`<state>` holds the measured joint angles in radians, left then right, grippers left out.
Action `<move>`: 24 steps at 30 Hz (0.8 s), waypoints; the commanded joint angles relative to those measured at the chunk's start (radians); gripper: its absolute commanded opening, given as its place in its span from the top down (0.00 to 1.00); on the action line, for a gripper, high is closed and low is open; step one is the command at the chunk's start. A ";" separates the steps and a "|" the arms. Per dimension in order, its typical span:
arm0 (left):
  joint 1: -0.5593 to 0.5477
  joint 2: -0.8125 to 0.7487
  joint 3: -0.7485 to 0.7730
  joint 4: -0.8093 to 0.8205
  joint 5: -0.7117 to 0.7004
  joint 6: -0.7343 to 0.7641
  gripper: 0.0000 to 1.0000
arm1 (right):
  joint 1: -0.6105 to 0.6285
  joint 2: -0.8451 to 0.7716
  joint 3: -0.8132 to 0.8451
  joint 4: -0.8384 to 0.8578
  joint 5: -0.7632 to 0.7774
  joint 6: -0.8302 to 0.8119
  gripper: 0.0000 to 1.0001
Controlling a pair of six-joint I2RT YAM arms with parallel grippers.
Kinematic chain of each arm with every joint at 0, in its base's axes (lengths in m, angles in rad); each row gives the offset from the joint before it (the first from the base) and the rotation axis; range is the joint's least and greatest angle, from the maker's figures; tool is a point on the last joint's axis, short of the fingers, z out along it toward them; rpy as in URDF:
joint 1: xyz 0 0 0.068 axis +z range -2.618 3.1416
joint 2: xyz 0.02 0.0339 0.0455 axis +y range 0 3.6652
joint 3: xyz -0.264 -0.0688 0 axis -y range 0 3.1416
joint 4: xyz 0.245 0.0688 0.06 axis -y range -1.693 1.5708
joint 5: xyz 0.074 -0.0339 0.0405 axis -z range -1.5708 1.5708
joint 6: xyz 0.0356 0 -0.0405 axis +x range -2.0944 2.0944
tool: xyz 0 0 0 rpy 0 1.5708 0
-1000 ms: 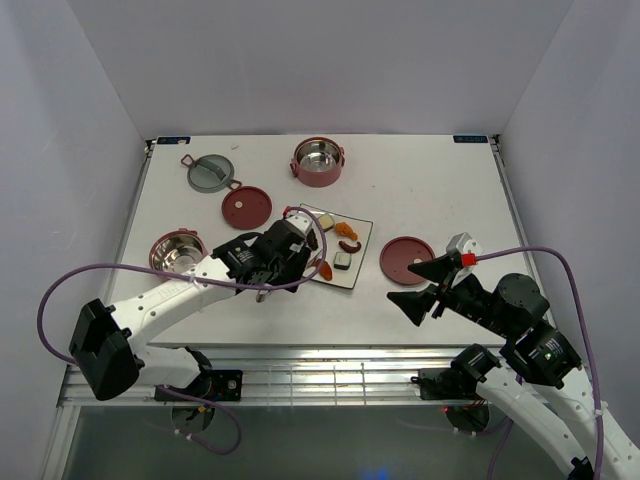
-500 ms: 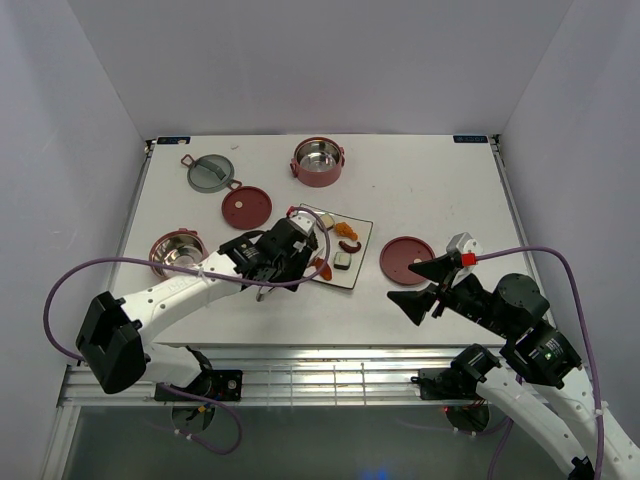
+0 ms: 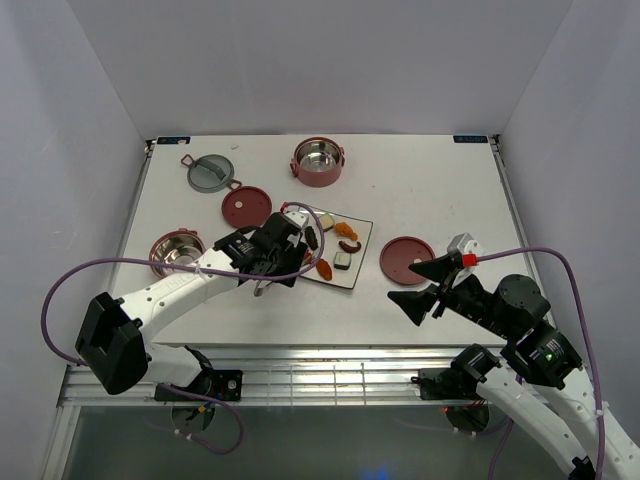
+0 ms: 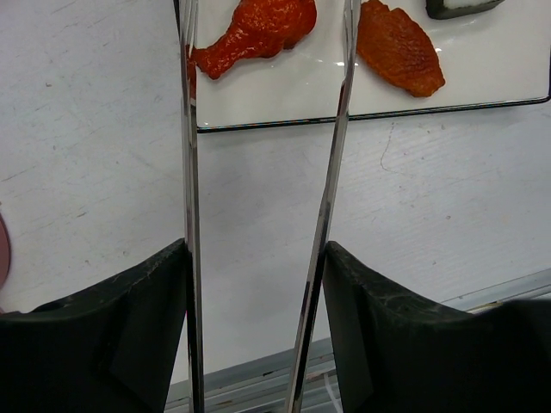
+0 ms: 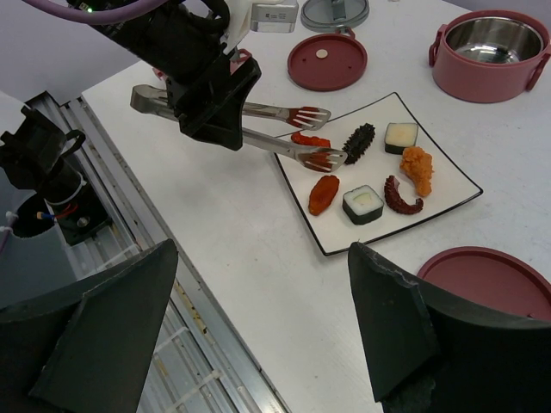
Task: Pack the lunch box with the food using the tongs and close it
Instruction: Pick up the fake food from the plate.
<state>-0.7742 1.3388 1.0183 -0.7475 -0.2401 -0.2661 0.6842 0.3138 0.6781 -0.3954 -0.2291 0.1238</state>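
Spreading across the pale rectangular table (image 3: 430, 190) are the open parts of the lunch box: one round dusty-red bowl with a steel inside (image 3: 318, 180) at the far middle, a second bowl (image 3: 163, 245) at the left, two flat red disc lids (image 3: 246, 207) and a grey-green top lid (image 3: 211, 172). A white square plate with a dark rim (image 5: 443, 185) holds the food mid-table. The right gripper (image 3: 425, 283) hovers near the front right, spread wide and empty, well apart from the plate. The nearer left gripper (image 4: 258, 284), partly closed, clamps both arms of the long silvery metal tongs (image 5: 293, 148). Their tips stand apart on either side of a red-orange drumstick-shaped toy piece (image 4: 258, 30), straight ahead of that gripper, its long axis slanting across the gap.
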 commanded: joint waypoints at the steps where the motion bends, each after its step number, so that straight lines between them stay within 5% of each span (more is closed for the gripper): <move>1: 0.004 -0.027 -0.001 0.023 0.031 0.011 0.30 | 0.008 -0.013 0.037 0.013 0.017 -0.009 0.15; 24: 0.015 -0.003 0.059 -0.079 0.019 -0.009 0.32 | 0.008 -0.009 0.031 0.018 0.028 -0.009 0.15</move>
<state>-0.7704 1.3754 1.0389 -0.8303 -0.2062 -0.2779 0.6876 0.3134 0.6781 -0.3954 -0.2115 0.1234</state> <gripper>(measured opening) 0.686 0.854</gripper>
